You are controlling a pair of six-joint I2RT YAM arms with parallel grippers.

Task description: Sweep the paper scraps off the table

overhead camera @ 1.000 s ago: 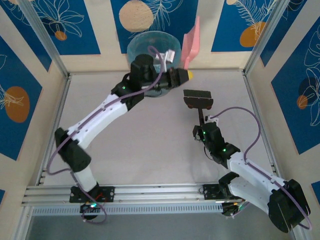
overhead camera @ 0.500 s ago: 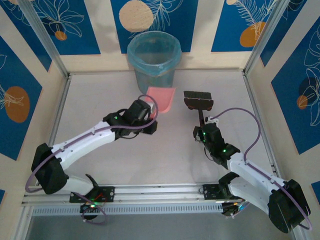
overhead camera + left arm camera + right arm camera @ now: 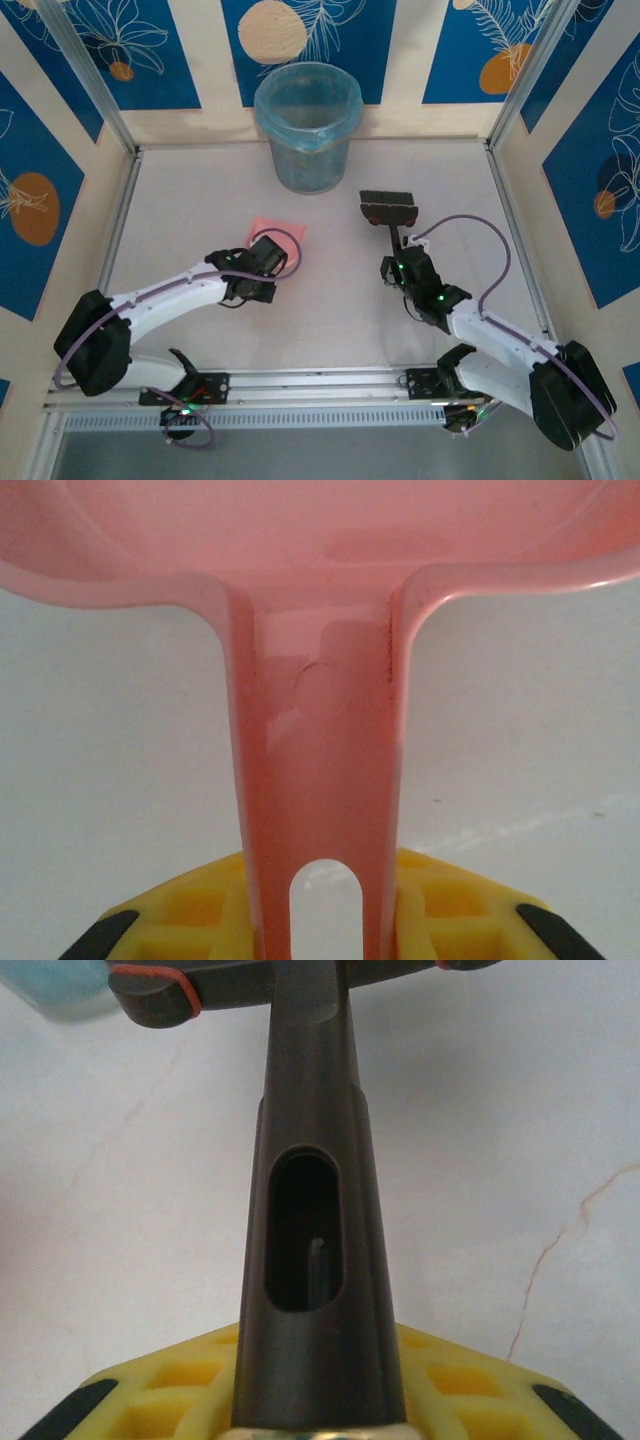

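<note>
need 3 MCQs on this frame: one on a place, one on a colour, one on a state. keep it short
1. Where does the bin stand on the table?
A) at the far edge, about mid-width
B) in the near right corner
C) between the arm bases

2. What colour is the dustpan?
A) green
B) pink
C) black

3. How do the right fingers stand to the brush?
A) open, hovering above it
B) open, with it lying apart on the table
C) shut on its handle

Answers:
1 A: the top view shows the bin at the far side, roughly midway across.
2 B: it is pink in both the top and the left wrist views.
3 C: the right wrist view shows the dark handle clamped between them.
</note>
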